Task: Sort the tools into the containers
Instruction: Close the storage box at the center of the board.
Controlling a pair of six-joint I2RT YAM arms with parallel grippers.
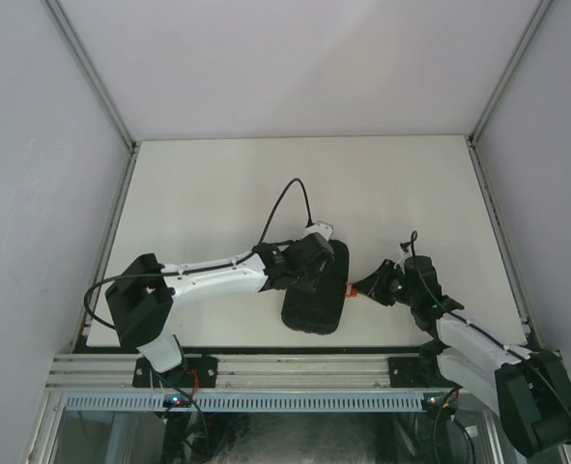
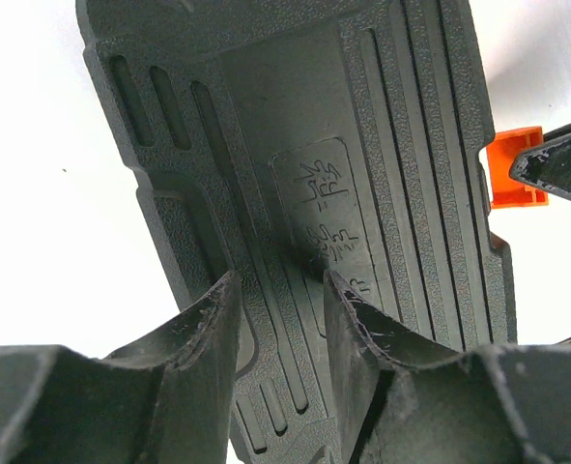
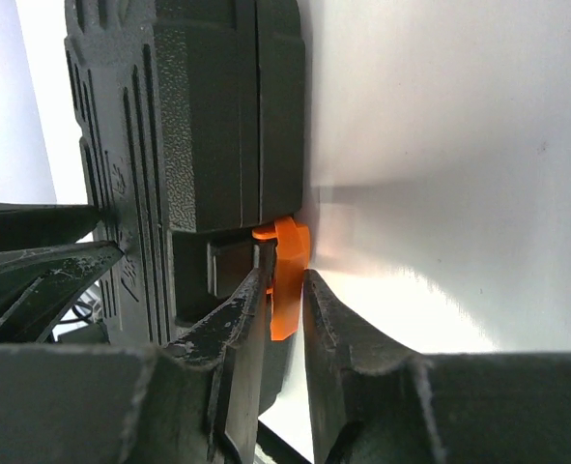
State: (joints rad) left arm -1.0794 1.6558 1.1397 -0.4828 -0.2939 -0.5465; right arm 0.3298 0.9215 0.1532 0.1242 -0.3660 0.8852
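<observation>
The black ribbed tool case (image 1: 314, 307) lies closed on the white table, near the front edge. My left gripper (image 1: 316, 263) rests on its lid, jaws a little apart with nothing between them; in the left wrist view its fingertips (image 2: 217, 300) touch the ribbed lid (image 2: 362, 145). My right gripper (image 1: 370, 287) is at the case's right side, shut on the small orange latch (image 1: 355, 288). In the right wrist view the latch (image 3: 290, 261) sits pinched between the fingers of the right gripper (image 3: 285, 290). No tools are in view.
The white table (image 1: 217, 184) is enclosed by grey walls at the back and both sides. The aluminium rail (image 1: 285, 372) with the arm bases runs along the front edge, just in front of the case.
</observation>
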